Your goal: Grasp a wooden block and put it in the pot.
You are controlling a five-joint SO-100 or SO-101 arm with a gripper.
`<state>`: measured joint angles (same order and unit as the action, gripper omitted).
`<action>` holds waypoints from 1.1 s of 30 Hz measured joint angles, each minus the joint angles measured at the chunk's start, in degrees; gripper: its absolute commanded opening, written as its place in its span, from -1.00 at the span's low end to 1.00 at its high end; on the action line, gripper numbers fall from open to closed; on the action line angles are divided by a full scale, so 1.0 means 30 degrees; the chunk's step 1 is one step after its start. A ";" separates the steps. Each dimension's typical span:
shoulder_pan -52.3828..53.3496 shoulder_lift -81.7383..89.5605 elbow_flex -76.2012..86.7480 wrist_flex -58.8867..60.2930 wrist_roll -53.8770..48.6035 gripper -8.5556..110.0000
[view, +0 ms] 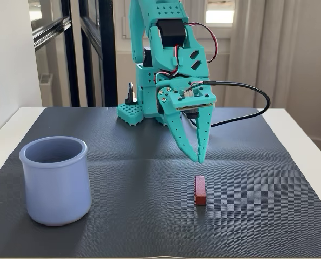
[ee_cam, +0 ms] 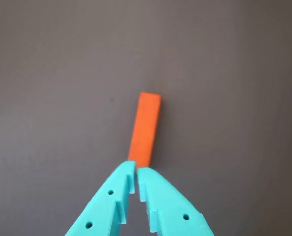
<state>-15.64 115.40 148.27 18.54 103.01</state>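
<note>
A slim red-brown wooden block point(view: 200, 190) lies flat on the dark mat, right of centre in the fixed view. In the wrist view the wooden block point(ee_cam: 145, 130) looks orange and stretches away from the fingertips. My teal gripper point(view: 199, 158) hangs point-down a little above the mat, just behind the block's far end, with its fingertips together and nothing between them. In the wrist view the gripper point(ee_cam: 136, 171) enters from the bottom edge, tips nearly touching, right at the block's near end. The pale periwinkle-blue pot point(view: 56, 179) stands upright at the front left of the mat.
The dark ribbed mat point(view: 139, 178) covers a white table point(view: 306, 156). My arm's teal base point(view: 136, 110) stands at the mat's back edge, with a black cable point(view: 252, 94) looping to its right. Bare mat separates pot and block.
</note>
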 measured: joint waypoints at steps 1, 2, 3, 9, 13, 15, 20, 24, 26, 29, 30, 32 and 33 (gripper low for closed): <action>0.0029 -0.0088 -0.0117 0.0381 0.0000 -0.85; 0.0117 -0.0117 -0.0352 0.0850 0.0000 -0.85; 0.0176 -0.0117 -0.0762 0.1348 0.0059 -0.85; 0.0205 -0.0117 -0.3193 0.3633 0.0410 -0.85; 0.0410 -0.0674 -0.3516 0.3750 0.1055 -0.85; 0.0703 -0.1465 -0.3662 0.3750 0.1055 -0.85; 0.0850 -0.3135 -0.4629 0.3750 0.1055 -0.85; 0.0850 -0.4512 -0.5830 0.3750 0.1055 -0.85; 0.0850 -0.5156 -0.6299 0.3750 0.0996 -0.85; 0.0850 -0.5889 -0.6797 0.3750 0.0527 -0.85; 0.0850 -0.6094 -0.6914 0.3750 0.0352 -0.85; 0.0850 -0.6299 -0.7031 0.3750 0.0117 -0.85; 0.0850 -0.6357 -0.7031 0.3750 0.0088 -0.85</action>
<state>-13.10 96.33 127.18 29.79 103.27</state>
